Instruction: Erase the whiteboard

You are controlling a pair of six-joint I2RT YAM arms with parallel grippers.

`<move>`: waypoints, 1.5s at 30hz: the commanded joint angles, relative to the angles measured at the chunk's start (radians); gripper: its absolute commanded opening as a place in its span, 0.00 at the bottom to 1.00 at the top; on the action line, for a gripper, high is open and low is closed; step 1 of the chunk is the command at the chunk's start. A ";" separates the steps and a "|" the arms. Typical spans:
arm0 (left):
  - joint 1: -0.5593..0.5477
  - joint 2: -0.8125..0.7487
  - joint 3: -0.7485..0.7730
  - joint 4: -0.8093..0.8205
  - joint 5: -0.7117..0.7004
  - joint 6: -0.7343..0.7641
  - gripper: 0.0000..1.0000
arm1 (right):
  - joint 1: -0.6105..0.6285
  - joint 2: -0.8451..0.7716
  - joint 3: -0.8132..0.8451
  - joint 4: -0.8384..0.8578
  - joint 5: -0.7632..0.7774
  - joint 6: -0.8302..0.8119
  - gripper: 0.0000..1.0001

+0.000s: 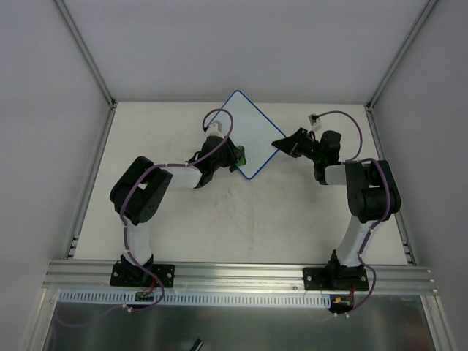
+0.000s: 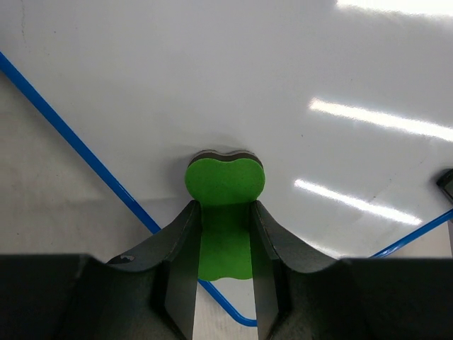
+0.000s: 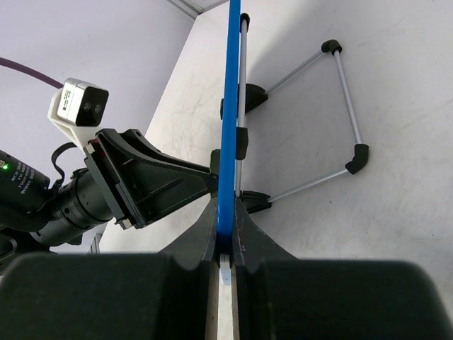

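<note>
The whiteboard (image 1: 247,128) sits toward the far middle of the surface (image 1: 241,227), turned so that its corners point like a diamond. A thin blue rim runs around it. From the left wrist its face (image 2: 283,85) shows plain white with bright streaks of reflected light. From the right wrist it appears edge-on (image 3: 229,106), with a wire stand (image 3: 347,92) of several silver rods and black end caps on its back side.

A green eraser (image 2: 225,180) lies against the board's face near its lower-left edge (image 1: 239,155). The left gripper (image 2: 224,212) has its jaws clenched on the eraser's narrow waist (image 1: 232,156).

The right gripper (image 1: 280,144) meets the board at its right corner. Its jaws are clamped on the blue rim, one on each side (image 3: 225,216). Beyond the board in that view is the left arm's wrist camera (image 3: 78,106).
</note>
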 commanded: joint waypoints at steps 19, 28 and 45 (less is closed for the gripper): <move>-0.153 0.044 0.088 -0.107 0.001 0.294 0.00 | 0.012 -0.006 0.041 0.172 -0.066 0.076 0.00; -0.205 0.000 0.087 -0.121 0.055 0.392 0.00 | 0.012 -0.003 0.044 0.172 -0.068 0.075 0.00; -0.231 -0.552 0.021 -0.662 -0.305 0.419 0.00 | 0.011 -0.003 0.046 0.172 -0.069 0.076 0.00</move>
